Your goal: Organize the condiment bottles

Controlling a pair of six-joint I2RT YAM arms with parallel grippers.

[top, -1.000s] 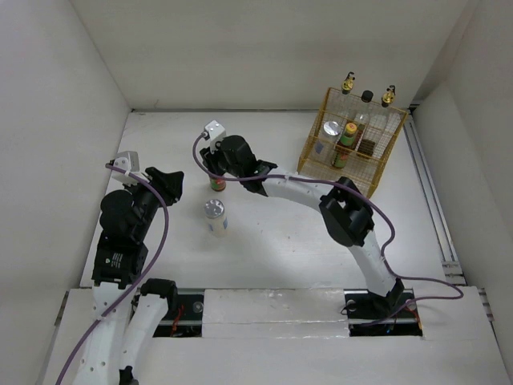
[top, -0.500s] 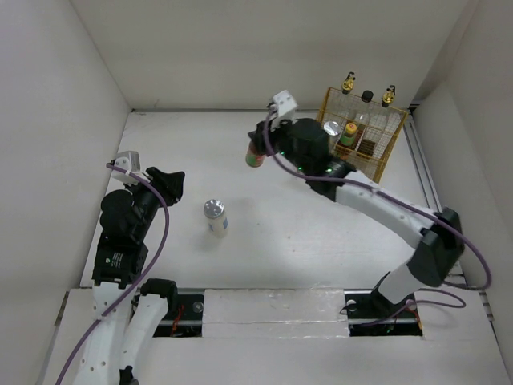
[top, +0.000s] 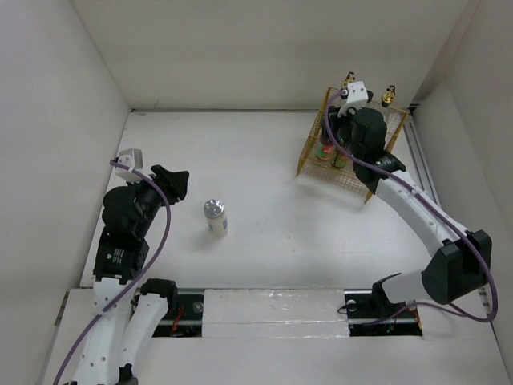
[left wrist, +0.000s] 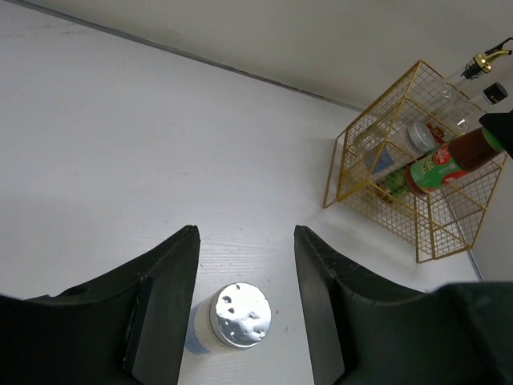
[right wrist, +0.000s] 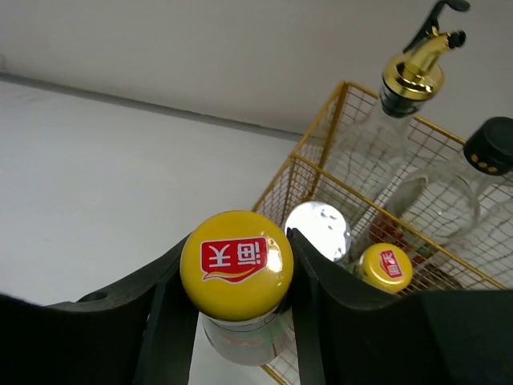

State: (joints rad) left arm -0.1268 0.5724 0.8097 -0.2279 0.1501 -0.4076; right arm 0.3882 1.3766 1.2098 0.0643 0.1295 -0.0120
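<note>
Near the left edge of the tabletop [top: 264, 160], the left tool [left wrist: 244, 241] is released, its two fingers about half open with nothing between them touching. Below it and just to its right, a white shaker [top: 215, 217] with a silver lid stands alone on the tabletop, apart from both fingers and well away from the other bottles.

Toward the far right corner sits the yellow wire basket [top: 337, 183]. The right tool [right wrist: 236, 255] is clenched on a red-sauce bottle [right wrist: 240, 341], gripped just below its yellow cap. It holds the bottle at the basket's left side. Whether the bottle is over the rim or just outside it cannot be told.

Inside the basket are a second shaker [right wrist: 318, 228], a second red-sauce bottle [right wrist: 385, 266], a gold-topped bottle [right wrist: 413, 76] and a black-capped jar [right wrist: 490, 144]. Another gold top [top: 388, 95] shows at the basket's far right corner.
</note>
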